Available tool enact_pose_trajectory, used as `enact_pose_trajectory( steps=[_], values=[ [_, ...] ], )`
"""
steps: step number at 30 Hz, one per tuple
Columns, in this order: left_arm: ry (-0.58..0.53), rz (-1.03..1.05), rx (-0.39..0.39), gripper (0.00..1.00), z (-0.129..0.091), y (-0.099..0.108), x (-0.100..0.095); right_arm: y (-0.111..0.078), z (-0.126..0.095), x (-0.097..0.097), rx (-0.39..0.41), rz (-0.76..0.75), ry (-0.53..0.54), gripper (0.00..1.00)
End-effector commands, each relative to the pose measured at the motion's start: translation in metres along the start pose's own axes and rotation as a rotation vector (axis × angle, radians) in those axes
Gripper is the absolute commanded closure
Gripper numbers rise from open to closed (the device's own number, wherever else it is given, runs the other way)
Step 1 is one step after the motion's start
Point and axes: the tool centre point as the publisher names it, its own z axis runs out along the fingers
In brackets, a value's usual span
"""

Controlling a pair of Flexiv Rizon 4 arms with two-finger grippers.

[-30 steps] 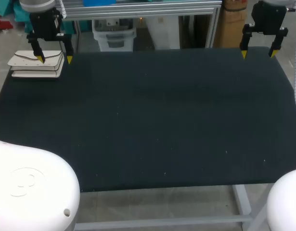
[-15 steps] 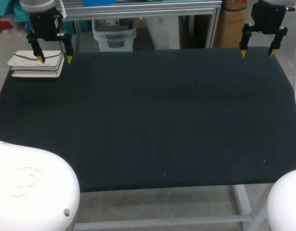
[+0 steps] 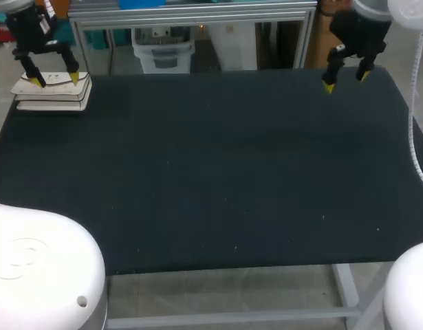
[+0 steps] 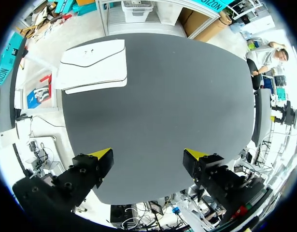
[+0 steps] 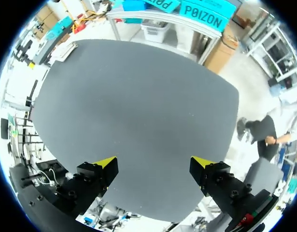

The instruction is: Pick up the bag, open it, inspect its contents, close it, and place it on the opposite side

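A flat white bag [image 3: 51, 95] with a scalloped flap lies at the far left corner of the dark table [image 3: 218, 172]. My left gripper [image 3: 54, 79] hangs open high above the table, short of the bag, its yellow tips spread and not touching it as far as I can see. In the left wrist view the bag [image 4: 92, 65] lies well ahead of the open gripper [image 4: 148, 154], off to one side. At the far right, my right gripper [image 3: 345, 81] stands open over the table with nothing in it. From the right wrist, the bag [image 5: 65, 50] is a small white shape at the far corner, beyond the open gripper [image 5: 154, 162].
The dark mat covers the whole tabletop, with only the bag on it. The table's front edge [image 3: 225, 265] runs between my two white arm bases. A metal frame rail [image 3: 197, 15] runs just behind the far edge.
My left gripper has shifted left and turned, so both tips now overlap the bag in the head view. My right gripper has moved left, in over the table, and rotated. The bag has not moved.
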Motion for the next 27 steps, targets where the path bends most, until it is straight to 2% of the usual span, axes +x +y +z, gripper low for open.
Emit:
enact_pose_trajectory(
  steps=[1,10,13,14,27],
  values=[
    [0.115,-0.001,-0.028,0.00,0.000,-0.013,-0.022,-0.014,0.006,0.007,-0.277,-0.434,0.047,0.00],
    [0.210,0.018,-0.033,0.00,0.001,-0.028,-0.056,-0.029,0.014,0.013,-0.385,-0.625,0.109,0.00],
    [0.269,0.075,-0.023,0.00,-0.004,-0.033,-0.064,-0.037,0.019,0.016,-0.425,-0.763,0.248,0.00],
    [0.269,0.075,-0.023,0.00,-0.004,-0.033,-0.064,-0.039,0.022,0.016,-0.404,-0.813,0.302,0.00],
    [0.269,0.075,-0.023,0.00,-0.004,-0.033,-0.064,-0.039,0.022,0.016,-0.404,-0.813,0.302,0.00]
  ],
)
